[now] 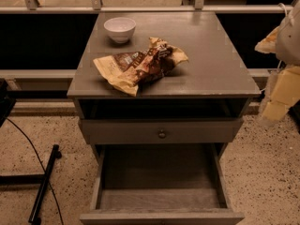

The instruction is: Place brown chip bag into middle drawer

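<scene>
The gripper (280,95) is seen at the right edge, seemingly apart from the counter (211,55); it is open. On the counter, a white bowl (120,28) is set back left, and the brown chip bag (140,67) lies near it, toward the front. Below, the middle drawer (159,198) is pulled out.

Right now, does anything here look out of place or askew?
Only the brown chip bag: crumpled and skewed on the cabinet top, in front of the upright white bowl. The middle drawer stands open, bare. The gripper hangs beside the cabinet's right edge, clear of the bag.
</scene>
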{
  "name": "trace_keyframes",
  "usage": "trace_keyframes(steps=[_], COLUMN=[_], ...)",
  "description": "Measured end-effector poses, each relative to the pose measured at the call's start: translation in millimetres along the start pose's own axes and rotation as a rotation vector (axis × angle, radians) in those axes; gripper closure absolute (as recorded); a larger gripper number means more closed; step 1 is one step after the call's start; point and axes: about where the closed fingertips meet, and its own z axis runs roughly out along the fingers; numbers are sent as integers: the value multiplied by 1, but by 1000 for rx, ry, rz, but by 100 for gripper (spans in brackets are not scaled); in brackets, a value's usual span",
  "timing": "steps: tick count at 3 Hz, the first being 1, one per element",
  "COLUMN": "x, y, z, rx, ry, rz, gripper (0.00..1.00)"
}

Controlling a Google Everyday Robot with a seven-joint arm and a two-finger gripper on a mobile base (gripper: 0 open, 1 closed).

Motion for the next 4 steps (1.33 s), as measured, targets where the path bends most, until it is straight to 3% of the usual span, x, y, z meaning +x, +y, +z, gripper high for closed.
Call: trace_keyframes(steps=[1, 2, 4], x=[0, -25, -139], y=[0, -25, -149], z=[0, 15, 60], rx=[0, 46, 274], ry=[0, -26, -129], rz=[0, -54, -341], gripper=[0, 0, 0])
